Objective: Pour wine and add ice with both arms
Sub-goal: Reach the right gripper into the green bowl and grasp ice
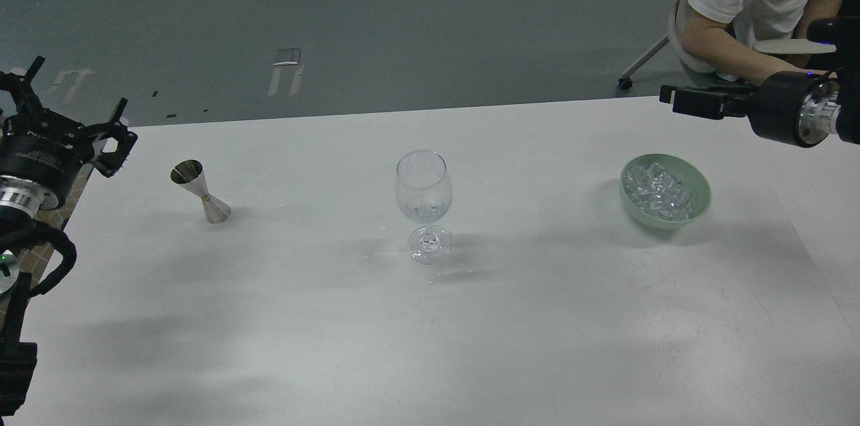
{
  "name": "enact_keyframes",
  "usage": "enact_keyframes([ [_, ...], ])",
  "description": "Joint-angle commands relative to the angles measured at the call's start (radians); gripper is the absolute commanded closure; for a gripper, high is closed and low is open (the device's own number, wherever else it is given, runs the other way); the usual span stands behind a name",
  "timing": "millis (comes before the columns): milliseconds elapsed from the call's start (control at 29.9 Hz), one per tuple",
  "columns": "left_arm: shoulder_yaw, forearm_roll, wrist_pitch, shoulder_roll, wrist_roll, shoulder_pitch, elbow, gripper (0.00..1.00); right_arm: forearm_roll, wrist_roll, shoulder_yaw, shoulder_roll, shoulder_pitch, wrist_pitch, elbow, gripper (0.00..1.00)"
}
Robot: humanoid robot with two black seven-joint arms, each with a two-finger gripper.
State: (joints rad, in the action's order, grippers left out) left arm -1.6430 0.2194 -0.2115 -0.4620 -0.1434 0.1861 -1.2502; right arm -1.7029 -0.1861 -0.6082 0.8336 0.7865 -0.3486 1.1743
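Your left gripper (72, 118) sits at 9 o'clock, off the table (430, 345) edge, fingers spread and holding nothing; the steel jigger (200, 192) stands tilted just to its 3 o'clock side; whether it holds wine cannot be told. The wine glass (423, 194) stands upright at centre. The ice (655, 191) lies heaped in the green bowl (699, 207) at 3 o'clock. Your right gripper (695, 102) hovers at 2 o'clock, above the bowl; seen edge-on, you cannot tell its finger state.

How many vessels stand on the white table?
3: a steel hourglass-shaped jigger at left, a clear stemmed wine glass in the middle, a green bowl at right.
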Motion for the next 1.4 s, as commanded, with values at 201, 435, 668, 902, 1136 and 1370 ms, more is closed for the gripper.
enact_keyframes([
  [201, 0.000, 0.002, 0.001, 0.005, 0.001, -0.013, -0.006, 0.02, -0.044, -0.029, 0.162, -0.022, 0.017, 0.033, -0.039, 0.00],
  [435, 0.000, 0.002, -0.006, 0.005, 0.015, -0.036, -0.002, 0.02, -0.121, -0.030, 0.191, -0.071, 0.011, 0.031, -0.076, 0.00],
  [668, -0.001, 0.000, -0.008, 0.052, 0.013, -0.034, 0.002, 0.02, -0.175, -0.024, 0.194, -0.128, 0.001, 0.031, -0.125, 0.02],
  [902, -0.001, 0.000, -0.009, 0.057, 0.015, -0.034, 0.015, 0.02, -0.238, -0.007, 0.196, -0.146, -0.026, 0.031, -0.133, 0.15],
  [1136, 0.000, 0.000, -0.008, 0.062, 0.016, -0.034, 0.037, 0.02, -0.242, 0.031, 0.196, -0.175, -0.041, 0.031, -0.154, 0.40],
  [1370, -0.001, -0.002, -0.008, 0.062, 0.016, -0.033, 0.038, 0.02, -0.244, 0.034, 0.196, -0.182, -0.041, 0.031, -0.160, 0.59],
])
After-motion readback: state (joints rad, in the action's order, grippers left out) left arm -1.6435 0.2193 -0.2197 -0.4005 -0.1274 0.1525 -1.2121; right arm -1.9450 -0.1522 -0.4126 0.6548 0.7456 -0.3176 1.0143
